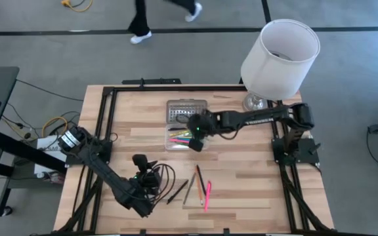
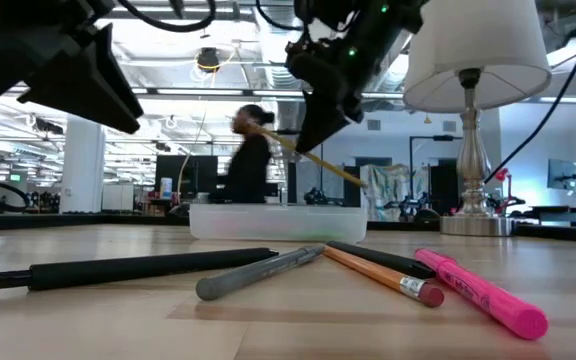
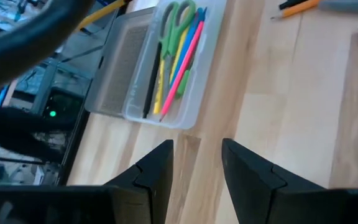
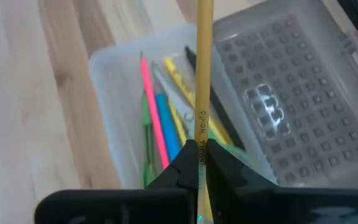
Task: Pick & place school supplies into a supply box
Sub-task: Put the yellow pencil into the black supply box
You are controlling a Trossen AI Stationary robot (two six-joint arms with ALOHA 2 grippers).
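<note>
The supply box (image 1: 185, 139) is a clear tray with its ribbed lid (image 1: 187, 110) laid open toward the far edge. In the tray lie green scissors (image 3: 178, 18) and pink, blue, yellow, green and black pens (image 4: 157, 127). My right gripper (image 4: 200, 163) hovers over the tray, shut on a yellow pencil (image 4: 202, 74). Near the front edge a black pen (image 2: 138, 268), a grey pen (image 2: 258, 272), an orange pencil (image 2: 383, 278) and a pink highlighter (image 2: 483, 292) lie flat on the table. My left gripper (image 3: 196, 163) hangs open above bare wood to their left, touching nothing. My right gripper pinches the yellow pencil's shaft (image 4: 201, 138) between its two fingers, part way along its length. The pencil runs on past the fingertips over the open tray. It is lifted clear and slants downward (image 2: 336, 170) above the tray.
A white lamp (image 1: 277, 56) stands at the table's far right corner, close behind my right arm. A black frame (image 1: 176, 87) borders the table. A person (image 2: 248, 155) walks in the room beyond. Bare wood shows between the box and the loose pens.
</note>
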